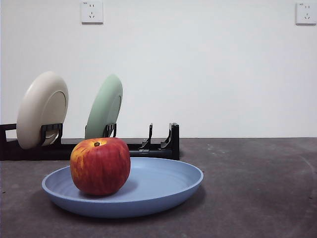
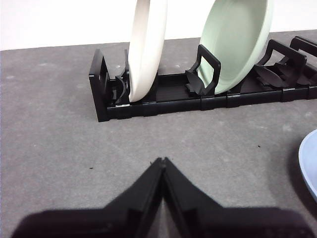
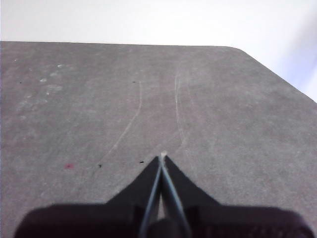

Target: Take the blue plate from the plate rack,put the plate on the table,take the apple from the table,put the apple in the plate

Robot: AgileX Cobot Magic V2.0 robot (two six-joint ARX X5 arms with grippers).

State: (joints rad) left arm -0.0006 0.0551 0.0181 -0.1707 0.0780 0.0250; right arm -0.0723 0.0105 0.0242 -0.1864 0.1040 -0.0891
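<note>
Red and streaked, the apple [image 1: 100, 165] sat inside the blue plate [image 1: 163, 186], which lay flat on the table [image 1: 257, 188] just before the plate rack [image 1: 153, 148]. Both steps looked done. The left gripper [image 2: 162, 161] and right gripper [image 3: 162, 157] were pinched closed, empty; staying clear seemed wisest.

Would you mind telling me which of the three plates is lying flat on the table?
The blue plate, with the apple in it. The cream plate and pale green plate stand on edge in the plate rack.
</note>
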